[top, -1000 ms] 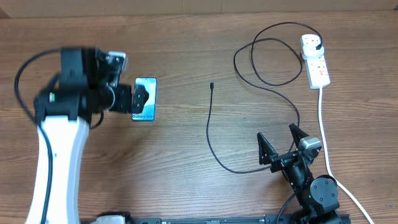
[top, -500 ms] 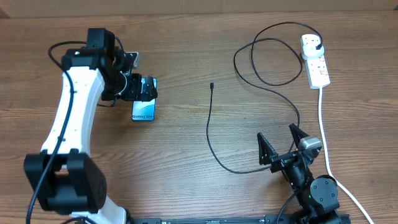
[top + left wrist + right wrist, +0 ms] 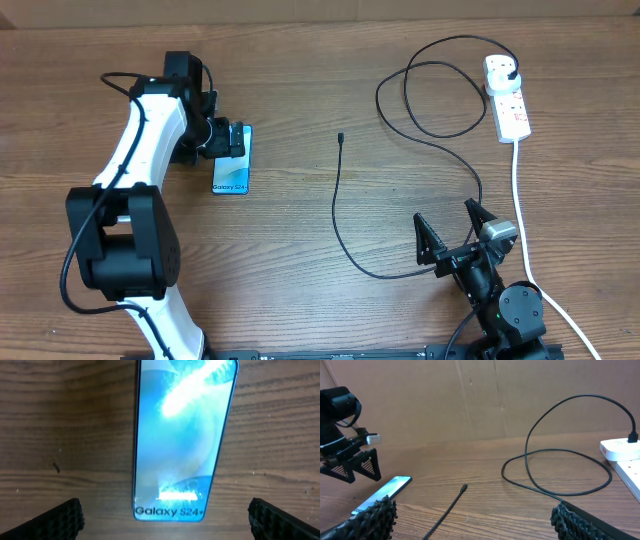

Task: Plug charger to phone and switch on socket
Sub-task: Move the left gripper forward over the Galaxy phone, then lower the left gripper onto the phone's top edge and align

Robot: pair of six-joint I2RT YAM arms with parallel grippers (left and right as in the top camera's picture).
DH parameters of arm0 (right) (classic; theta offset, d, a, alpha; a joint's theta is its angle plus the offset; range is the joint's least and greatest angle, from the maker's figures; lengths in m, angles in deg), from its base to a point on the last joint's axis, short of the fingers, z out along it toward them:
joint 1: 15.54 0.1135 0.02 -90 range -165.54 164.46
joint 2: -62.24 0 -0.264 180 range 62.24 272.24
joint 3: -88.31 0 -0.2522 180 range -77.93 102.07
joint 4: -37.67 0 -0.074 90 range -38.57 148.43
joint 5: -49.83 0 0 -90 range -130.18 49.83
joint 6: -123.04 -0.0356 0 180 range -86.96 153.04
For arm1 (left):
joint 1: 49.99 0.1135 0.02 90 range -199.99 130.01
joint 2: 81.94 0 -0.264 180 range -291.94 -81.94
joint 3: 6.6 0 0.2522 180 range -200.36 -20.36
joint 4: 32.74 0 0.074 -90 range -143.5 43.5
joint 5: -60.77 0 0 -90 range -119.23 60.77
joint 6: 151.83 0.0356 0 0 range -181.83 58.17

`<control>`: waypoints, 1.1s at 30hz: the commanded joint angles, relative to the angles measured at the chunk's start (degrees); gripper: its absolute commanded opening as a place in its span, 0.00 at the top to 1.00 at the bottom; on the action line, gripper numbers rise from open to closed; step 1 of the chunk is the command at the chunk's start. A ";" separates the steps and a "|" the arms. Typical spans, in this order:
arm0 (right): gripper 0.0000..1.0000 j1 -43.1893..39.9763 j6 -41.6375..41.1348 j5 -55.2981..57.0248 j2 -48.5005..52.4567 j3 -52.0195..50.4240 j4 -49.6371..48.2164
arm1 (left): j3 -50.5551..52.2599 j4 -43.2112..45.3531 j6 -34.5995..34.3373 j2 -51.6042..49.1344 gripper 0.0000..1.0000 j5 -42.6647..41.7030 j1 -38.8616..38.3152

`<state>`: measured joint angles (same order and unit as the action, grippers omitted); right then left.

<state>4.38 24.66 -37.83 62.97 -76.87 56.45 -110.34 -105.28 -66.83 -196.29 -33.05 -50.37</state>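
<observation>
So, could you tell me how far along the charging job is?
Done: the charger's plug sits in the socket. In hand: the open left tool hovers above the phone without gripping. Left: the connector tip lies loose, apart from the phone; the right tool is open; the socket's on/off state is unreadable.

Wooden table with phone, charger, socket

The phone lies flat, screen lit; the charger loops from the socket.
</observation>
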 commanded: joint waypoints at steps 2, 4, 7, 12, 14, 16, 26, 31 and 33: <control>0.00 0.26 -0.09 -0.07 -0.57 -0.59 -0.37 | -1.25 1.05 1.46 -2.25 0.00 -0.44 -0.42; 0.00 0.26 -0.09 -0.07 -0.57 -0.59 -0.37 | -1.25 1.49 1.84 -2.69 0.00 -0.46 -0.44; 0.00 0.26 -0.09 -0.07 -0.57 -0.59 -0.37 | -1.25 2.21 2.25 -3.10 0.00 -0.46 -0.52; 0.00 0.26 -0.09 -0.07 -0.57 -0.59 -0.35 | -1.18 3.63 2.47 -3.37 0.00 -0.24 -1.09; 0.00 0.26 -0.09 -0.07 -0.57 -0.59 -0.37 | -1.14 4.11 2.51 -3.41 0.00 -0.22 -1.55; 0.00 0.26 -0.09 -0.07 -0.57 -0.59 -0.37 | -1.14 4.70 3.15 -3.43 0.00 -0.20 -1.97; 0.00 0.26 -0.09 -0.07 -0.57 -0.59 -0.37 | -0.87 5.33 3.30 -3.43 0.00 3.21 -2.75; 0.00 0.26 -0.09 -0.07 -0.57 -0.59 -0.37 | -0.74 5.55 3.30 -3.58 0.00 3.21 -2.78; 0.00 0.26 -0.09 -0.07 -0.57 -0.59 -0.37 | -0.72 5.55 3.30 -3.67 0.00 3.19 -2.82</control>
<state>4.38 24.68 -37.85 62.97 -76.87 56.42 -110.36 -99.97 -64.64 -198.65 -30.44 -53.02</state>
